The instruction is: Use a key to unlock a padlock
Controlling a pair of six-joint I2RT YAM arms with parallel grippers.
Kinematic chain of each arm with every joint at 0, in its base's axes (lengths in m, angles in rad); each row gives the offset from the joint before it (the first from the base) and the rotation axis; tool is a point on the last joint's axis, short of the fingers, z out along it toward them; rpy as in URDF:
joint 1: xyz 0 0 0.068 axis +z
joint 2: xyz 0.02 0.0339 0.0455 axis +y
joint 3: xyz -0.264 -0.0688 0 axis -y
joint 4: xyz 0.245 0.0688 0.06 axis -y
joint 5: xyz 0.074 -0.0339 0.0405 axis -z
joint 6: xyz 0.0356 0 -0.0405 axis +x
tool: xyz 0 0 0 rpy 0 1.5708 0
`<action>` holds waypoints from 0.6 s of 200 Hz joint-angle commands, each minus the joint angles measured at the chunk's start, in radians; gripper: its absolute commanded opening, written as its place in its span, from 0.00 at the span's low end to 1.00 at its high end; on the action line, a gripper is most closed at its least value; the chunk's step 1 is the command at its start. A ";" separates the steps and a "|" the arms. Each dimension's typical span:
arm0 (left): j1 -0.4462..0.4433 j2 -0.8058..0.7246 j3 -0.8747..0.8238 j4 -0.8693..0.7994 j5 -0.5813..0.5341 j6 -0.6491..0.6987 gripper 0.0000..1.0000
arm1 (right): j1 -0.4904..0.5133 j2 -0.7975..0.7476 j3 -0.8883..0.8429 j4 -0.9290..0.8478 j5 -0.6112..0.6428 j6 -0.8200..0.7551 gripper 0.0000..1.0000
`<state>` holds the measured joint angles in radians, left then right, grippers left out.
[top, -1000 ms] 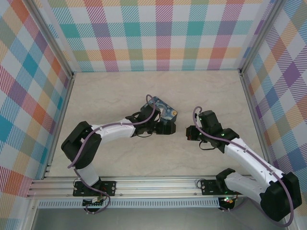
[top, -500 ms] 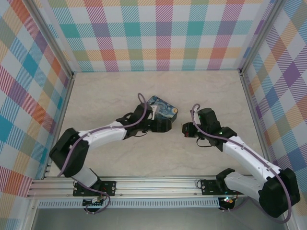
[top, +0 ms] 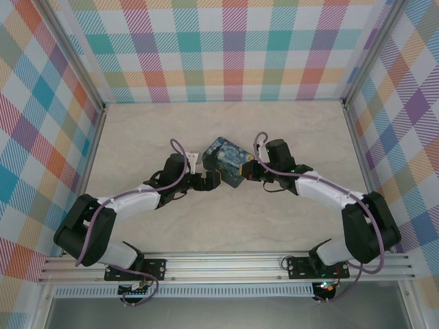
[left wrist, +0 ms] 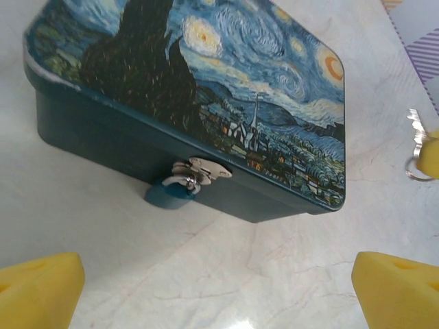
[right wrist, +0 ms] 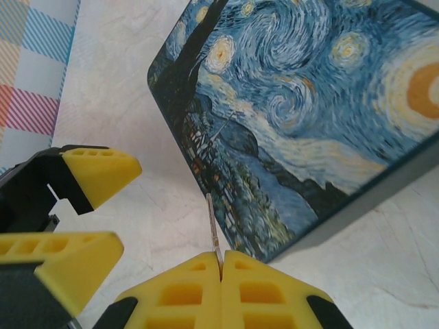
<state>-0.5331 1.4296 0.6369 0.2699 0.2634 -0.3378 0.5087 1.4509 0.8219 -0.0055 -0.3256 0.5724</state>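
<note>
The right gripper (right wrist: pixel 221 264) is squeezed shut on the key (right wrist: pixel 214 233). The thin key sticks out past the yellow fingertips (right wrist: pixel 274 291), so I think it is held this way to poke into a lock. It points at the edge of the Starry Night tin (right wrist: pixel 309 103), near one corner.

The padlock (left wrist: pixel 168 194) is little and blue. It hangs from the silver clasp (left wrist: pixel 204 168) on the front wall of the tin, low down by the table (left wrist: pixel 274 260). It keeps the tin shut.

The left gripper (left wrist: pixel 219 288) is wide open and holds nothing. It looks right at the padlock, with one yellow finger (left wrist: pixel 38 288) on each side. I think it waits there to grab and steady the padlock or the tin.

From the left wrist, the key shows off to the right, past the tin's corner and apart from the padlock. That corner is in the way. The open left fingers also crowd the space in front of the padlock. I cannot see the keyhole, so I cannot tell which way it faces.

Checked walls (top: pixel 233 48) stand around the table.
</note>
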 commanded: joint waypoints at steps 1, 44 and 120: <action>0.016 0.012 -0.032 0.195 0.028 0.097 1.00 | -0.007 0.059 0.046 0.061 -0.033 0.027 0.01; 0.016 0.097 -0.034 0.295 0.068 0.122 1.00 | -0.012 0.153 0.090 0.062 -0.050 0.029 0.00; 0.016 0.207 -0.010 0.359 0.115 0.113 1.00 | -0.042 0.214 0.073 0.147 -0.128 0.078 0.01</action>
<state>-0.5266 1.6016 0.6125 0.5652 0.3389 -0.2413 0.4759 1.6402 0.8867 0.0906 -0.4061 0.6289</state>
